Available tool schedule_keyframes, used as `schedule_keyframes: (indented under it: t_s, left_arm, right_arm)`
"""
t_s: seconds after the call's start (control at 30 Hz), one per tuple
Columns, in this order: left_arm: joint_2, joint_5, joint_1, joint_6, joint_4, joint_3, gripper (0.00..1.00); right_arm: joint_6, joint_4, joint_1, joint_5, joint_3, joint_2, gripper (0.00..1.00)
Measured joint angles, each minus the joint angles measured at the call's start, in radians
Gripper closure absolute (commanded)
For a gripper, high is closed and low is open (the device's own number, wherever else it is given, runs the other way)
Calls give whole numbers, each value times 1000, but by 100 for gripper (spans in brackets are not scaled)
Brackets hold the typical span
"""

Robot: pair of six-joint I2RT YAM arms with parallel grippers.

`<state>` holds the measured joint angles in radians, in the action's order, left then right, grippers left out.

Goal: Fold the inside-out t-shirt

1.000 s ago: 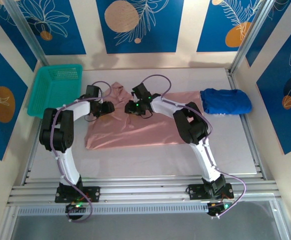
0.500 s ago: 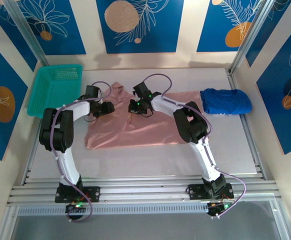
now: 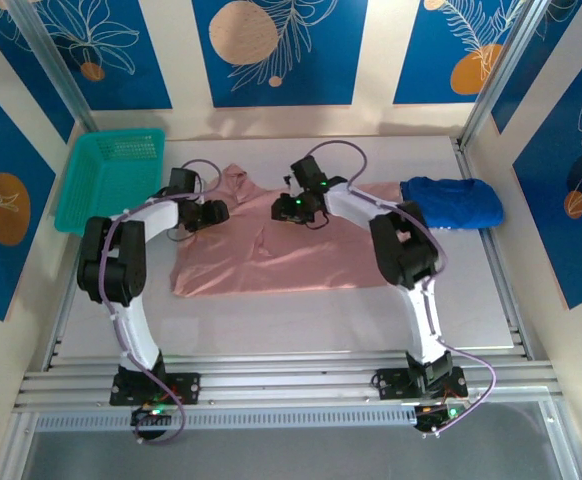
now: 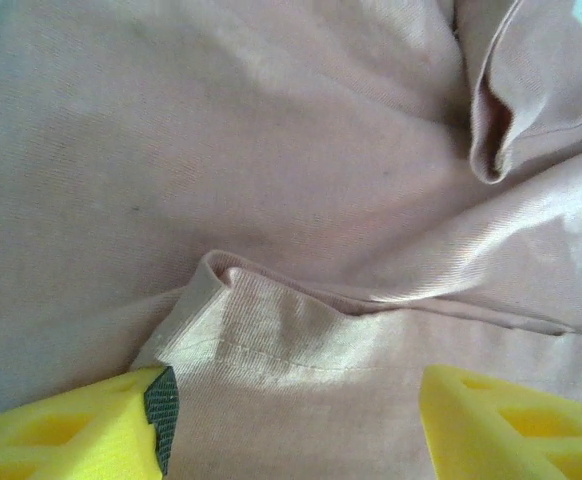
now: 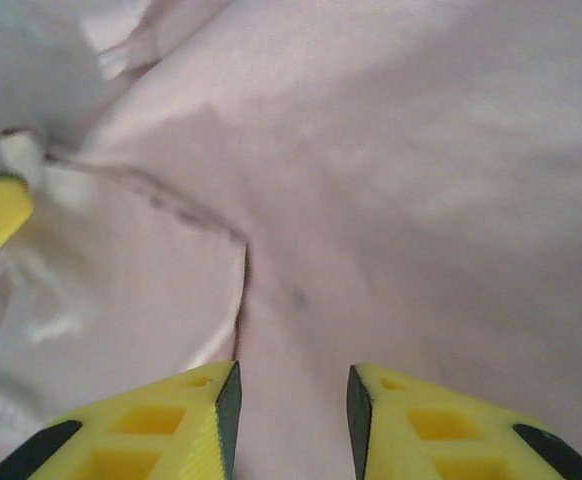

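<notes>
The inside-out t-shirt (image 3: pixel 291 255) lies spread, salmon-pink, across the middle of the table, with its collar end bunched at the back left. My left gripper (image 3: pixel 214 213) hovers over that bunched part. It is open, its yellow fingers (image 4: pixel 81 435) wide apart above a stitched hem fold (image 4: pixel 261 330). My right gripper (image 3: pixel 283 208) sits over the shirt's upper middle. It is open too, with flat cloth (image 5: pixel 391 180) showing in the gap between its fingers (image 5: pixel 171 420), and a curved fold edge (image 5: pixel 236 290) just ahead.
A teal basket (image 3: pixel 111 175) stands at the back left, close to the left arm. A royal-blue garment (image 3: pixel 451 203) lies at the back right beside the shirt. Metal rails (image 3: pixel 291 385) run along the near edge.
My right gripper has slid to the right over the shirt and its jaws now stand apart. The left gripper has hardly moved.
</notes>
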<state>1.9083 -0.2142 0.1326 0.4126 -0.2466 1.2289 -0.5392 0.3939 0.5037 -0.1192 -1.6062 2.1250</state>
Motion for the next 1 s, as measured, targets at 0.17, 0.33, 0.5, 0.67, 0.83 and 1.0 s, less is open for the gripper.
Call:
schedule_keyframes:
  t_s: [0.17,0.33,0.5,0.67,0.83,1.0]
  left_arm:
    - [-180,3,-2,18,13,-88,33]
    - [-380,-51,15,72,38,-296,33]
    - [-404,-63,17,89,-13,-443,33]
    - [-455,-55,10,104,-64,-518,33]
    - [-538,-37,9,115,-93,-598,33]
    - [-667,-7,9,139,-148,-659,33]
  right_arm:
    - [48,29,-124,-5,312,-335,54]
    - [63,108,-380,31,522,-494,48]
    - [69,186,-498,93,555,-439,48]
    - [71,227,-545,62,592,-386,51]
    - [65,232,-572,27,669,-447,51]
    - [53,258,-584,14,762,-542,51]
